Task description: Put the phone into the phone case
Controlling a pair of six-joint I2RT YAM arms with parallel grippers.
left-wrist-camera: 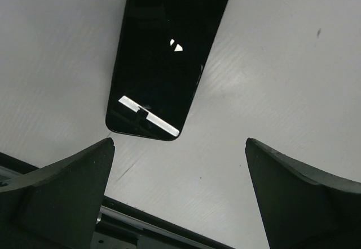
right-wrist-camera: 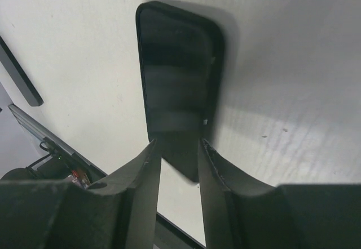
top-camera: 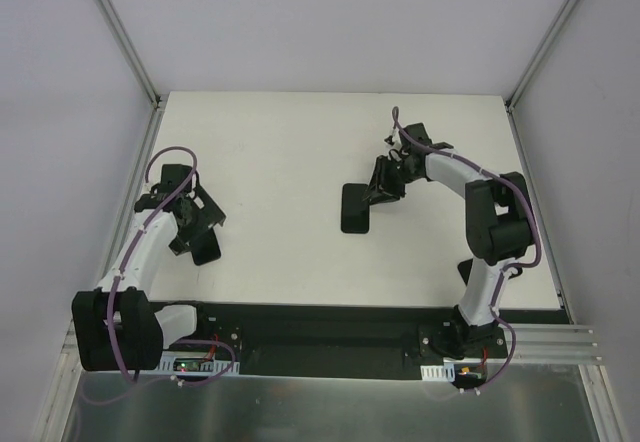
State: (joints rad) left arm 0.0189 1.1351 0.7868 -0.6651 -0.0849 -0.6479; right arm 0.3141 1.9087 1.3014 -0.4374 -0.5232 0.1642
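Note:
The phone (left-wrist-camera: 163,52) lies flat on the white table, glossy black screen up, near the front left (top-camera: 206,249). My left gripper (left-wrist-camera: 177,142) hovers just short of its near end, jaws wide open and empty; in the top view it (top-camera: 190,224) sits over the phone's far end. The phone case (right-wrist-camera: 177,63), a matte black shell with a raised rim, lies mid-table (top-camera: 355,209). My right gripper (right-wrist-camera: 178,143) is at the case's near end, slightly open and opening further; that end looks slightly lifted. In the top view this gripper (top-camera: 384,188) is at the case's far right end.
The white table (top-camera: 280,152) is walled on three sides. A black strip and metal rail (top-camera: 330,327) run along the front edge by the arm bases. A thin dark bar (right-wrist-camera: 20,71) shows at the left edge of the right wrist view; I cannot tell what it is.

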